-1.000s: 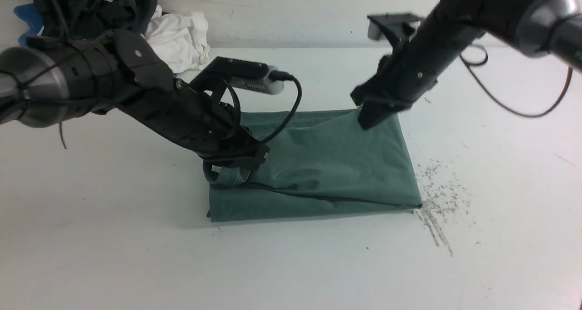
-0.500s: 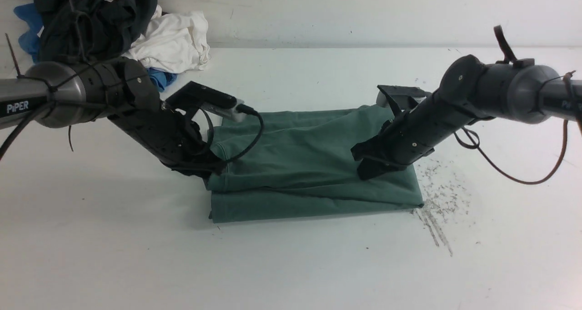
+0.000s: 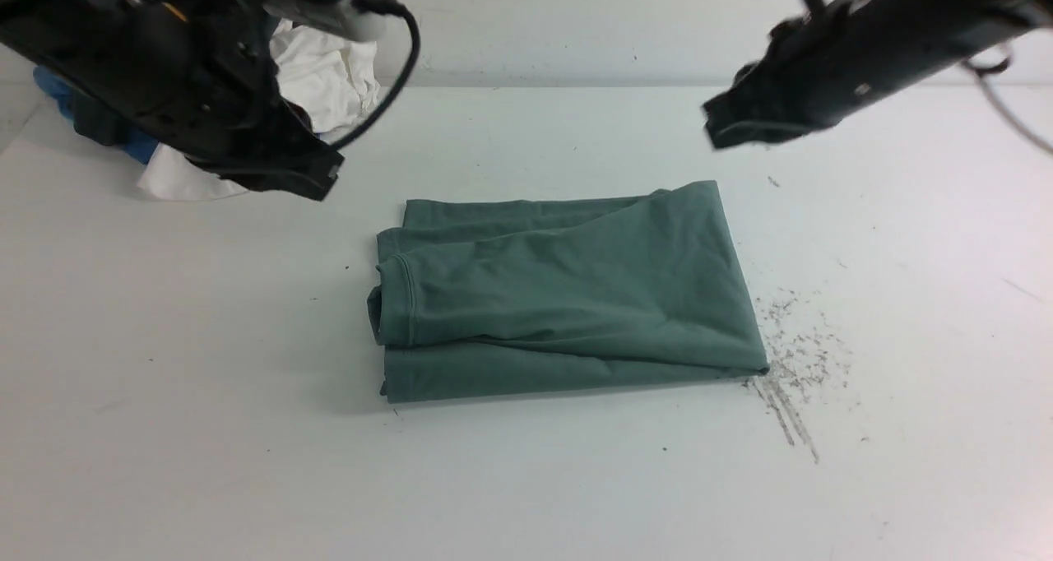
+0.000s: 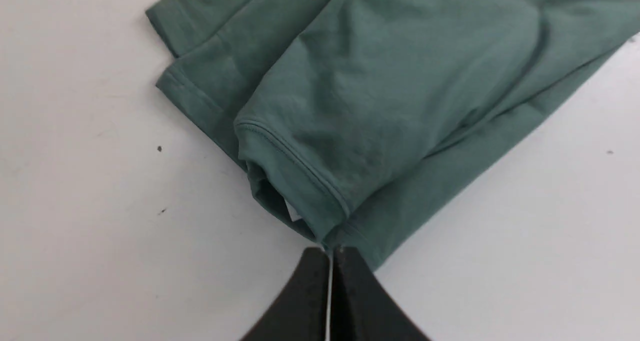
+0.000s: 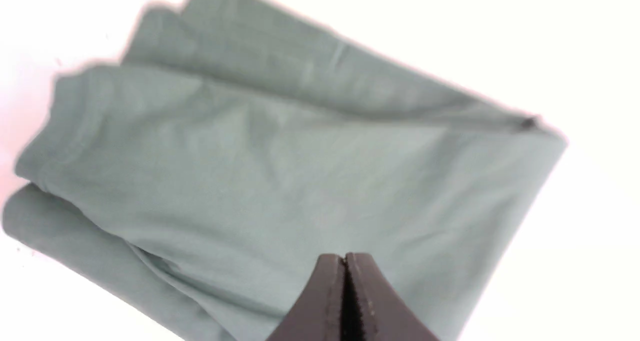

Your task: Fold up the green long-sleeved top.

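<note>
Two claws, both closed on nothing: left gripper (image 4: pixel 330 253) and right gripper (image 5: pixel 345 258) have their tips together, raised off the cloth. Green long-sleeved top (image 3: pixel 559 289) lies mid-table, between the arms, already in a layered, roughly rectangular bundle. Handling, my read: soft, limp, fairly light, nothing fragile. Won't hold shape; a one-point lift will sag and pull the layers apart. Cotton should grip OK, not slippery, but the upper layer could slide on the lower one if dragged. Stitched band (image 4: pixel 295 166) at the robot's left end looks a bit stiffer than the plain cloth, decent bite for the left claw. Catch: it sits skewed over the layers below, white tag (image 4: pixel 293 210) peeking out under it, so a shallow pinch probably gets the top ply only. To move the whole stack, go in low from the edge and take every ply. Right end is a cleaner smooth fold; pinch near its near corner (image 3: pixel 758 365), keep clear of the loose middle. If another fold is wanted, take two spread points on one edge, lift low, lay down slow. Pressing flat with closed tips should be safe.
</note>
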Action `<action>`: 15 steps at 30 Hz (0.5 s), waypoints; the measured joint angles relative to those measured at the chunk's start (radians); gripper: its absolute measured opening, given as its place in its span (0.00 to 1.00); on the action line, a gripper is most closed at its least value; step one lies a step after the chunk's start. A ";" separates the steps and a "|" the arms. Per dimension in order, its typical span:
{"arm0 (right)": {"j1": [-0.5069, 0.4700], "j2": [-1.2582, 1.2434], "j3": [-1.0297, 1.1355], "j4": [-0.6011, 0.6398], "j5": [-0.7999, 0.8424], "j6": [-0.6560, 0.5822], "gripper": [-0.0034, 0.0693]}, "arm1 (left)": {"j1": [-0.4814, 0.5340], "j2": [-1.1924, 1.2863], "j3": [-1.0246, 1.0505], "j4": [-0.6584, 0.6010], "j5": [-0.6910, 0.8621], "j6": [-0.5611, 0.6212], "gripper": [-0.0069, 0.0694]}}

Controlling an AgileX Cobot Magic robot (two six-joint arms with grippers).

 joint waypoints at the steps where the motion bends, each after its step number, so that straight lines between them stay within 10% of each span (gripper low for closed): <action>1: 0.000 -0.044 0.000 -0.039 0.011 0.028 0.03 | 0.000 -0.060 0.027 0.000 -0.001 -0.006 0.08; 15: 0.000 -0.690 0.558 -0.453 -0.238 0.383 0.03 | 0.000 -0.807 0.778 0.070 -0.404 -0.012 0.08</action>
